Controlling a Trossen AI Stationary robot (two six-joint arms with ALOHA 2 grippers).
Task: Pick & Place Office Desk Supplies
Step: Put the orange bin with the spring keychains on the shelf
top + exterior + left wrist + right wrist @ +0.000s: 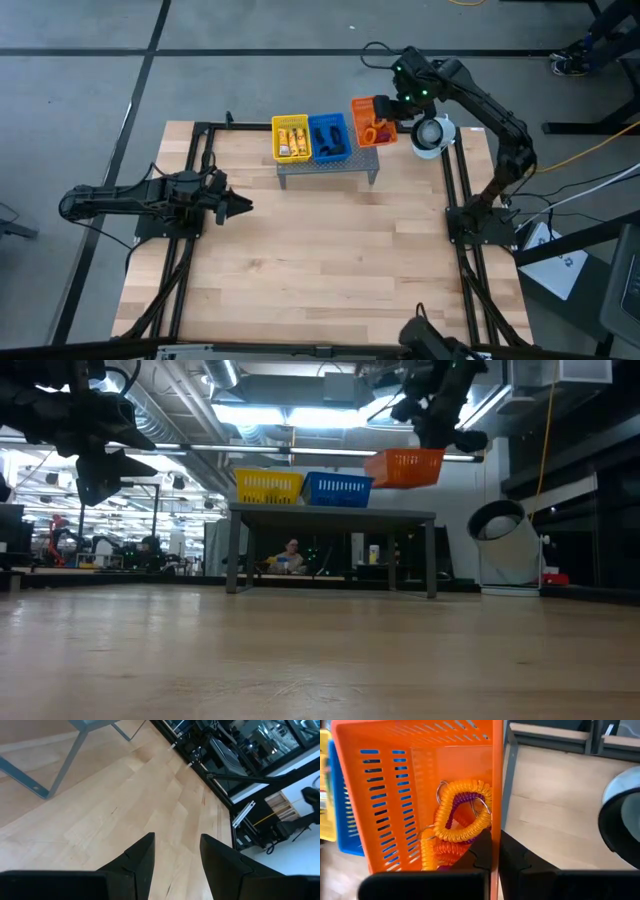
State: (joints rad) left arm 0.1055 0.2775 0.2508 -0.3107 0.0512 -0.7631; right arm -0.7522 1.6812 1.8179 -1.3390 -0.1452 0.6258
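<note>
The orange tray (368, 122) is up at my right gripper (388, 110), over the right end of the grey perforated stand (328, 167). It holds yellow, purple and orange coiled loops (462, 817). In the low view the orange tray (405, 467) hangs tilted above the stand top (330, 512). A yellow tray (291, 138) with yellow-and-white packets and a blue tray (329, 137) with small black clips sit side by side on the stand. My left gripper (240, 207) waits open over the table's left side, touching nothing. My right gripper (495, 837) pinches the orange tray's side wall (496, 795) at its rim. One finger (481, 845) is inside the tray and the other (515, 852) outside, coming from above. The tray is lifted clear of the stand and tilted, with the loops lying inside.
A round white-and-black object (432, 135) stands right of the orange tray, by the table's far right corner. Black frame rails (455, 190) run along the table's left and right sides. Bare wood (330, 260) stretches across the middle and near part.
</note>
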